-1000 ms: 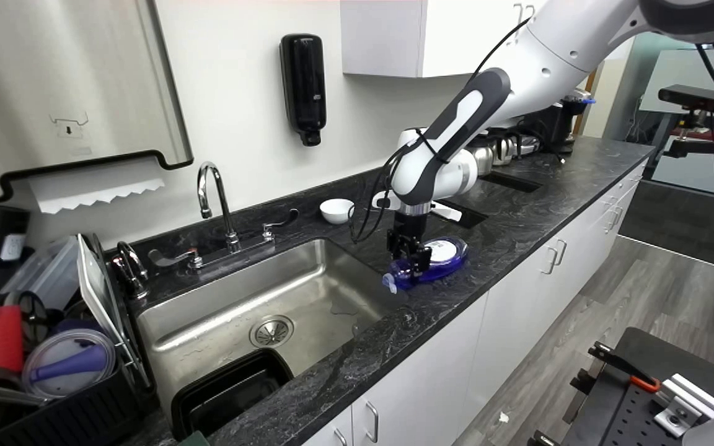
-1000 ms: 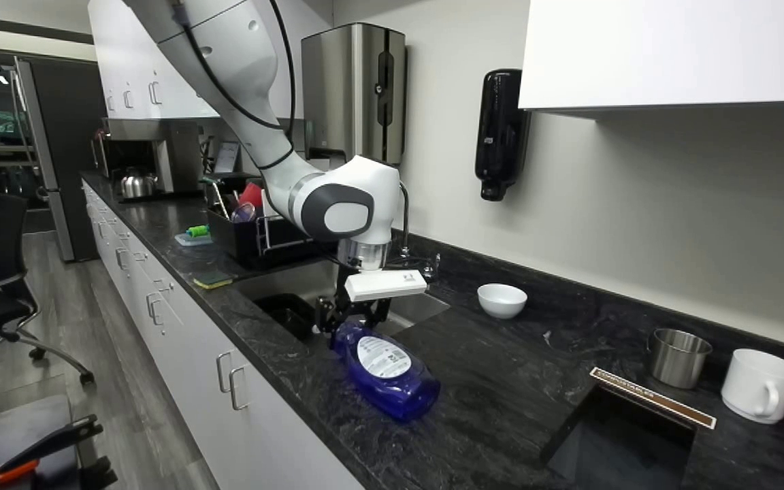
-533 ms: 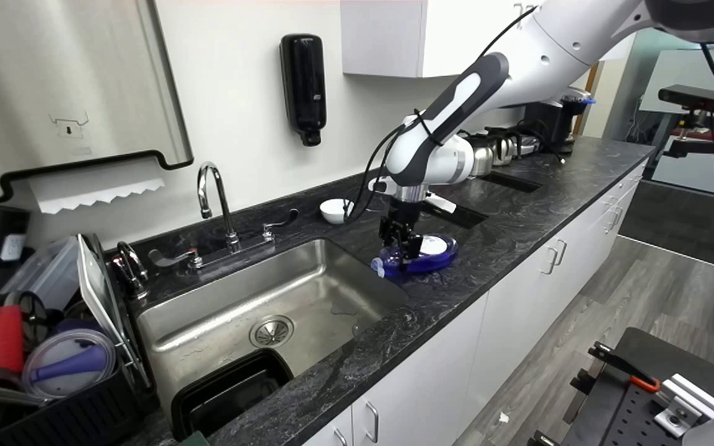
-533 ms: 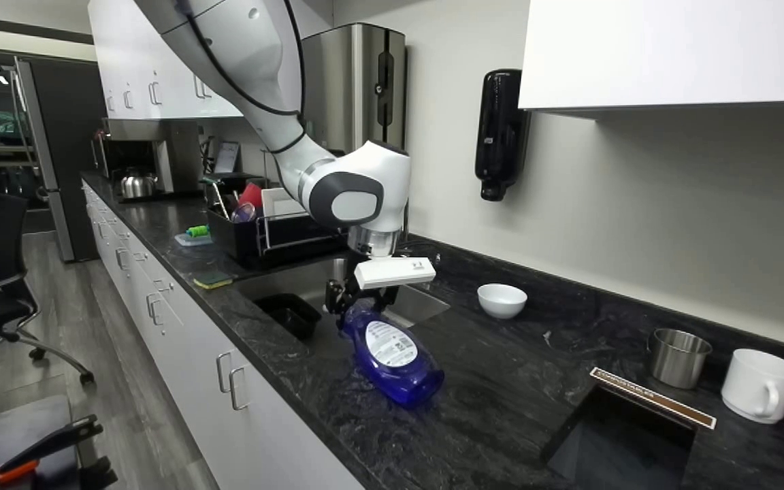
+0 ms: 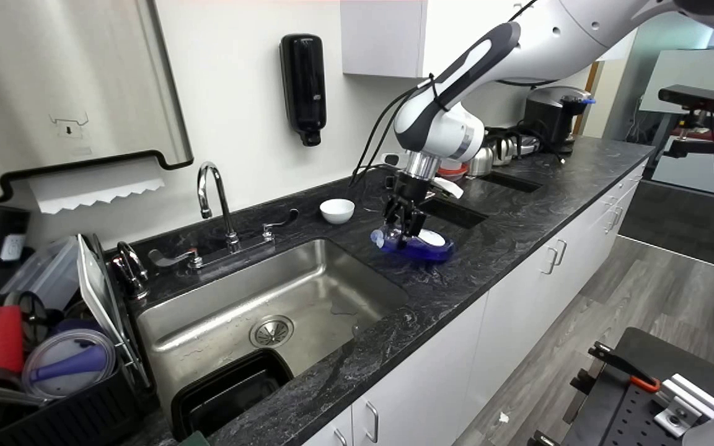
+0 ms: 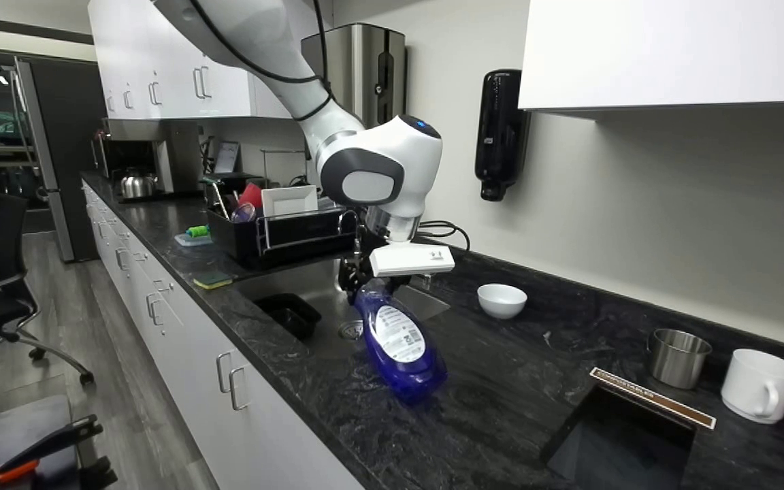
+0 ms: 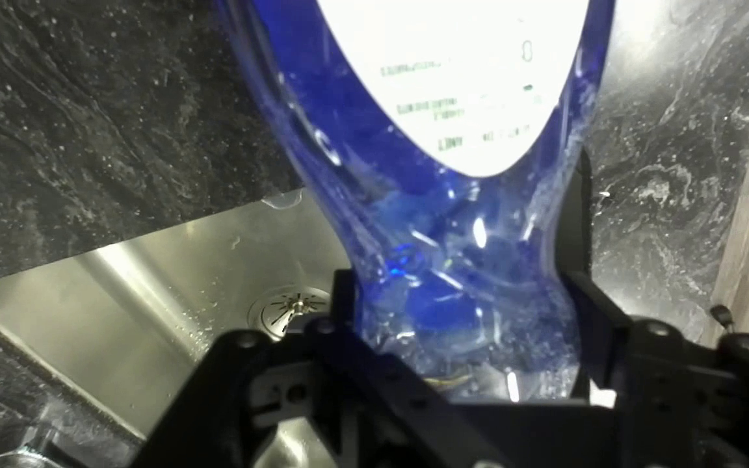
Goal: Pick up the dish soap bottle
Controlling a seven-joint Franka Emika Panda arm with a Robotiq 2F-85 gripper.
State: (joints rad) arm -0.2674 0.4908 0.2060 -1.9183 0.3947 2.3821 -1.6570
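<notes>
Light is mostly even in an exterior view, where the wall (image 6: 691, 197), toward 3 o'clock, lies in soft grey shade. In the wrist view the sink (image 7: 173, 279) has strong glare toward 9 o'clock, and near 1 o'clock the label (image 7: 462, 78) of the blue bottle (image 7: 439, 214) is burnt white, its print blurred.

Shows smooth, glossy, translucent plastic on the dish soap bottle (image 7: 439, 201), between matt fingers (image 7: 595, 318) of the gripper (image 7: 462, 292). Lower than it, shows polished stone look on the countertop (image 5: 506, 217) and satin metal in the sink (image 5: 320, 316). Farther, shows mirror-bright metal on the faucet (image 5: 223, 201); nearer, ceramic-like gloss on the bowl (image 6: 502, 303).
</notes>
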